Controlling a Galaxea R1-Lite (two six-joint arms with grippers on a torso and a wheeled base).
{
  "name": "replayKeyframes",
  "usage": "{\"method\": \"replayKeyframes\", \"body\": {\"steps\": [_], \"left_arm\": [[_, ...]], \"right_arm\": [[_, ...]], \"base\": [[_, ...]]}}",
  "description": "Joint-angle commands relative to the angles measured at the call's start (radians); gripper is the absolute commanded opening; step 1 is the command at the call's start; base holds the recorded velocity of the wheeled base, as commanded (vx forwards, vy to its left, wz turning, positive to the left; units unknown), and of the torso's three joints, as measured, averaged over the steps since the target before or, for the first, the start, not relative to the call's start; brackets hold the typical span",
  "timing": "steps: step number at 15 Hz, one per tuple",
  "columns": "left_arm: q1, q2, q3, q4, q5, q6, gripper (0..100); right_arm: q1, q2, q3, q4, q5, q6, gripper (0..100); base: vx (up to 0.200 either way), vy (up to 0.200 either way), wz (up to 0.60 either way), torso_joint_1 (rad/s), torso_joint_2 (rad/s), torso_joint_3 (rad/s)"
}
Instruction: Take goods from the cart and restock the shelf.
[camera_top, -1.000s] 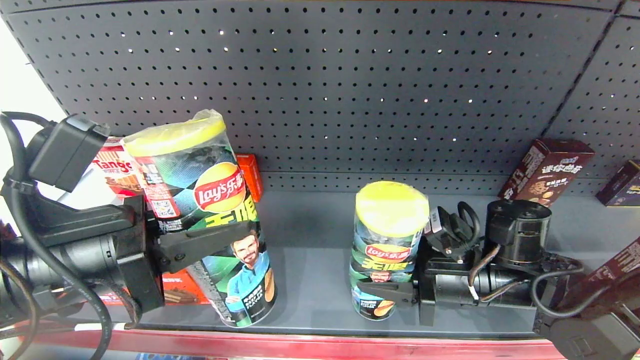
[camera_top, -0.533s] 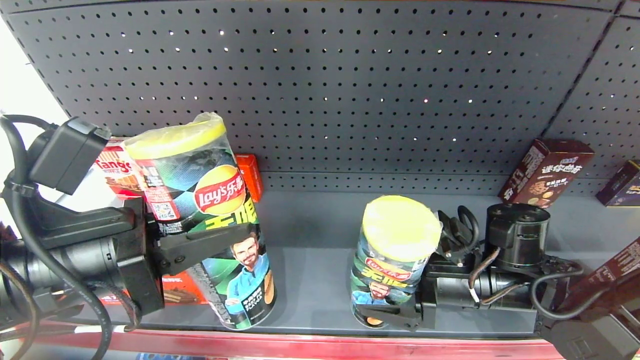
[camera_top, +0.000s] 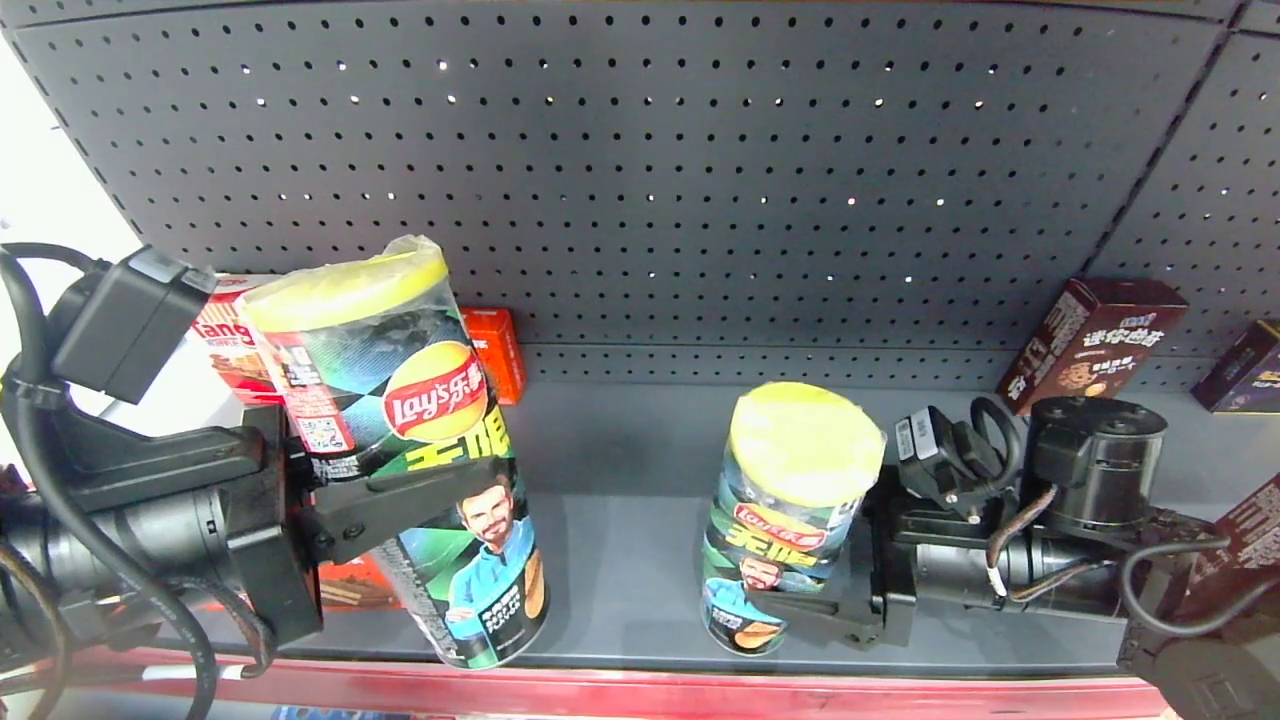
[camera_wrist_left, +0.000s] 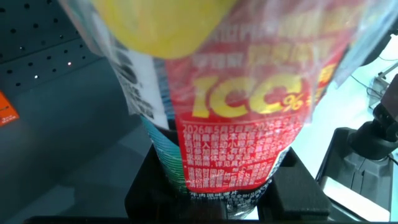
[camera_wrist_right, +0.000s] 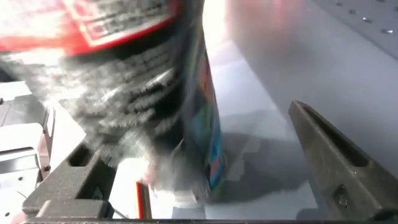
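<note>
Head view shows the left gripper pinching a tilted chip can at the shelf front's left, while the right gripper sits spread around a second can standing mid-shelf.

Head overlooks shelf; wrists close on left can, right can.

brown box at right | orange box by pegboard | wafer box left
</note>
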Motion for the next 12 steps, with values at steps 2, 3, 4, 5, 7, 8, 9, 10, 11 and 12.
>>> {"method": "replayKeyframes", "body": {"steps": [2,3,4,5,7,8,9,10,11,12], "left_arm": [[-0.002,-0.006,0.004,0.000,0.000,-0.001,0],[-0.002,-0.006,0.004,0.000,0.000,-0.001,0],[-0.002,-0.008,0.008,0.000,0.000,-0.001,0],[-0.002,-0.015,0.016,0.000,0.000,-0.001,0],[-0.002,-0.028,0.031,0.000,0.000,-0.001,0],[-0.002,-0.034,0.036,0.000,0.000,-0.001,0],[-0.002,-0.035,0.039,0.000,0.000,-0.001,0],[-0.002,-0.037,0.037,0.000,0.000,-0.001,0],[-0.002,-0.037,0.037,0.000,0.000,-0.001,0],[-0.002,-0.037,0.037,-0.002,-0.001,-0.001,0]], "right_arm": [[-0.019,-0.037,0.026,-0.001,0.000,-0.001,100],[-0.025,-0.039,0.026,-0.001,0.000,-0.001,100],[-0.028,-0.046,0.026,-0.001,0.000,0.001,100],[-0.029,-0.062,0.028,0.001,0.000,-0.001,100],[-0.034,-0.120,0.042,0.004,0.000,0.001,100],[-0.037,-0.169,0.057,0.010,-0.001,0.002,100],[-0.042,-0.221,0.077,0.011,-0.003,0.002,100],[-0.046,-0.272,0.095,0.013,-0.004,0.004,100],[-0.059,-0.304,0.108,0.018,-0.004,0.006,100],[-0.085,-0.382,0.129,0.044,-0.004,0.006,100]], "base": [[0.000,0.000,0.00,0.000,0.00,0.000],[0.000,0.000,0.00,0.000,0.00,0.000],[0.000,0.000,0.00,0.000,0.00,0.000],[0.000,0.000,0.00,0.000,0.00,0.000],[0.000,0.000,0.00,0.000,0.00,0.000],[0.000,0.000,0.00,0.000,0.00,0.000],[0.000,0.000,0.00,0.000,0.00,0.000],[0.000,0.000,0.00,0.000,0.00,0.000],[0.000,0.000,0.00,0.000,0.00,0.000],[0.000,0.000,0.00,0.000,0.00,0.000]]}}
